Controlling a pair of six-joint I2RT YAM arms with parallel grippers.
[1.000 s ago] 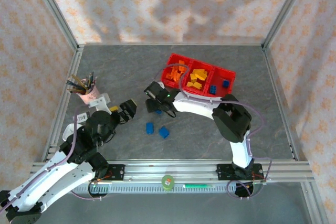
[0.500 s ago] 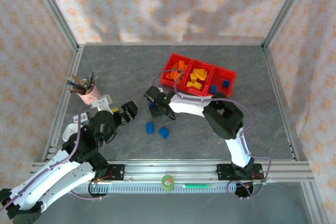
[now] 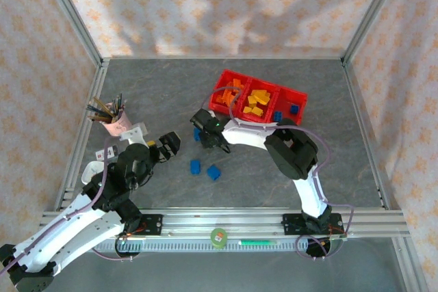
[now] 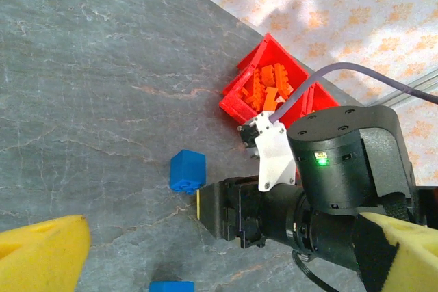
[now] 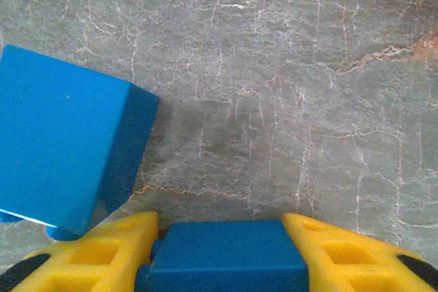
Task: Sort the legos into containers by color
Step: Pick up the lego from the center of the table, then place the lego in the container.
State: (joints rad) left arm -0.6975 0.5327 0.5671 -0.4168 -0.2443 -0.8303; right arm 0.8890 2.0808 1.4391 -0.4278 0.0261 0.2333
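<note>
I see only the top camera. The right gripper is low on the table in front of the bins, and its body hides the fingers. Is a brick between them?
Observer: Yes. The right wrist view shows a blue brick between the yellow fingers of the right gripper. Both pads seem to touch it.
Operator: Is another brick close by?
Observer: A second blue brick lies tilted just left of them, close to one finger. I cannot tell whether it touches.
Operator: And the left gripper?
Observer: In the left wrist view the left gripper stands wide open, with nothing in it.
</note>
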